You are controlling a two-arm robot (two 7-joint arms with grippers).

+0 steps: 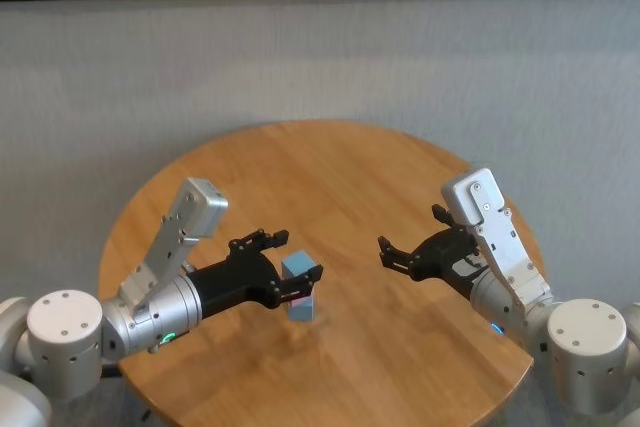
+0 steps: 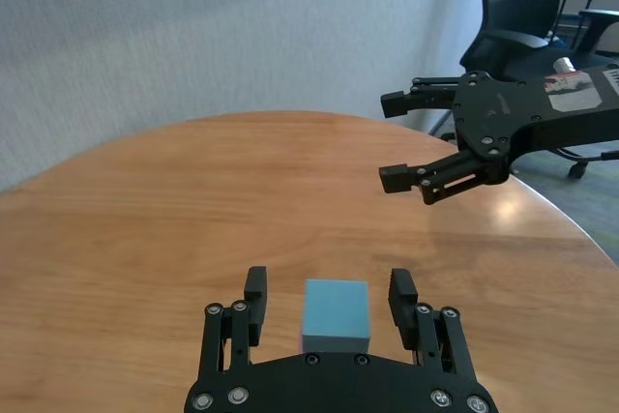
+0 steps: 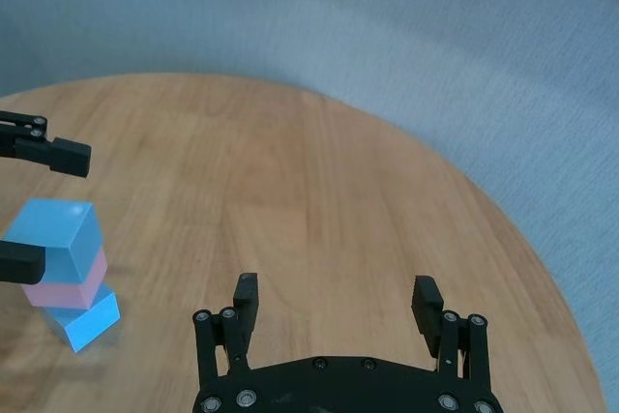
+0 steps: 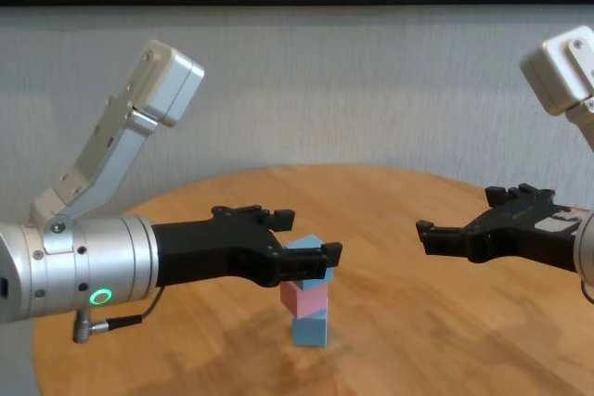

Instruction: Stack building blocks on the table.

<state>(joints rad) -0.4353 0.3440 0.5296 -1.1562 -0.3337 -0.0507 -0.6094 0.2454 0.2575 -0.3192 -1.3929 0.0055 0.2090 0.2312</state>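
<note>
on a round, honey-coloured wooden bench (image 1: pixel 330 177), three building blocks stand in a single column a little left of centre and toward the near edge: a light blue block at the bottom (image 4: pixel 310 329), a pink block (image 4: pixel 305 297) in the middle and a second light blue block on top (image 4: pixel 304 252). the layers sit slightly twisted against one another, as the right wrist view shows (image 3: pixel 60 242). the left end effector (image 1: pixel 279 265) reaches in low and nearly level from the robot's left, its black fingers (image 2: pixel 253 295) spread to either side of the top block, with a gap visible on both sides; it is released, not gripping. its silver forearm carries a glowing green ring light (image 4: pixel 100 298), and a pale box-shaped housing (image 4: pixel 160 70) angles up behind it. the right end effector (image 1: pixel 397 254) hangs above the bench to the right of the column, well apart from it, pointing toward it with its fingers (image 3: pixel 246 293) spread wide and nothing between them. a small label (image 2: pixel 573 90) on its body is seen from the left wrist camera, but its writing is too small to read. a black office chair (image 2: pixel 517 7) stands beyond the right rim of the bench.
</note>
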